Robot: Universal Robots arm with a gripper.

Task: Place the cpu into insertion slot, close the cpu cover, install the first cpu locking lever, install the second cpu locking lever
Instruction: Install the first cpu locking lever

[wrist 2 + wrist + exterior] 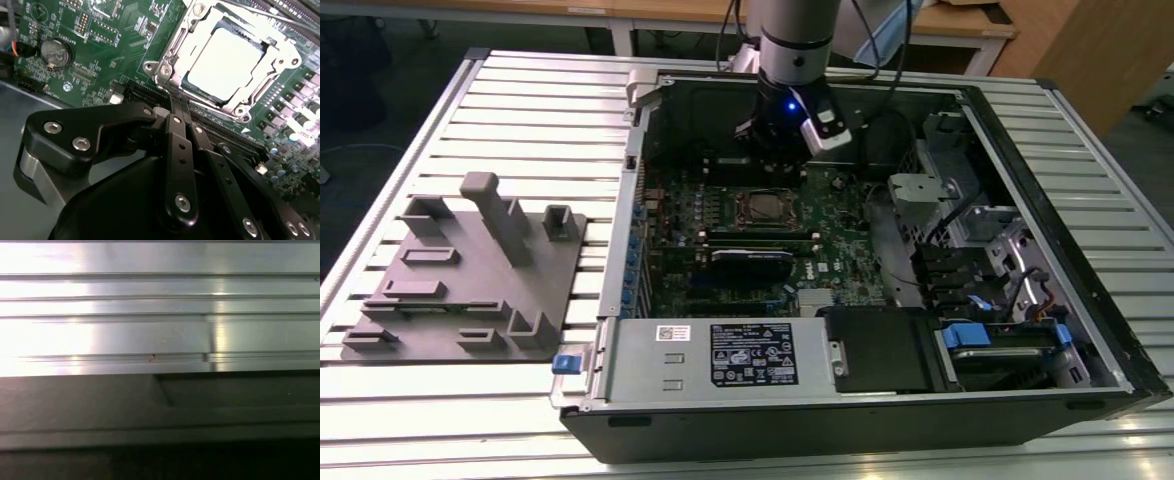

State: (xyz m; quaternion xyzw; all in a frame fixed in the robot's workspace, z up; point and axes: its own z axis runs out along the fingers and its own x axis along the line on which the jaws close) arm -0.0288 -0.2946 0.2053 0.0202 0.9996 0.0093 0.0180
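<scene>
Exterior view: open PC case (1067, 330) sat on a slatted aluminium surface (520, 110), grey fixture block (467, 290) by the surface's edge at that view's left; wooden desks behind. Gripper (774, 150) hung inside the case, just beyond the insertion slot (763, 207). Second wrist view: cpu (225, 62) seated in the slot, cpu cover (200, 20) framing it; fingers (175, 107) closed together, holding nothing.

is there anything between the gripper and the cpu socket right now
Nothing visible. In the second wrist view the gripper hangs beside the insertion slot, where the cpu already sits under the cpu cover.
</scene>
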